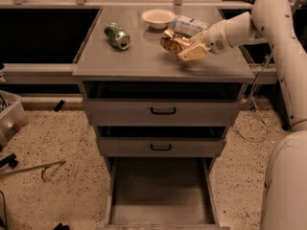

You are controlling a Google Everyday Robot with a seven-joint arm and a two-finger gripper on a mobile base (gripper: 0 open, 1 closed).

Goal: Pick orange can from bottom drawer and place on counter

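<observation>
- The robot's cream two-finger gripper (186,51), over the right-centre of the flat grey counter (144,63), has its fingers closed on the mottled orange-brown and gold drink can (171,40), held tilted just above the surface.
- Placing appears to be the step in hand; the deep grey bottom drawer (160,190) stands open below (can out of it).
- The next move likely calls for lowering and releasing, well clear of the crumpled green can (118,35) and pale bowl (158,18).

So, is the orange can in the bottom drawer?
No, the gripper holds the orange can over the counter, not in the bottom drawer.
</observation>
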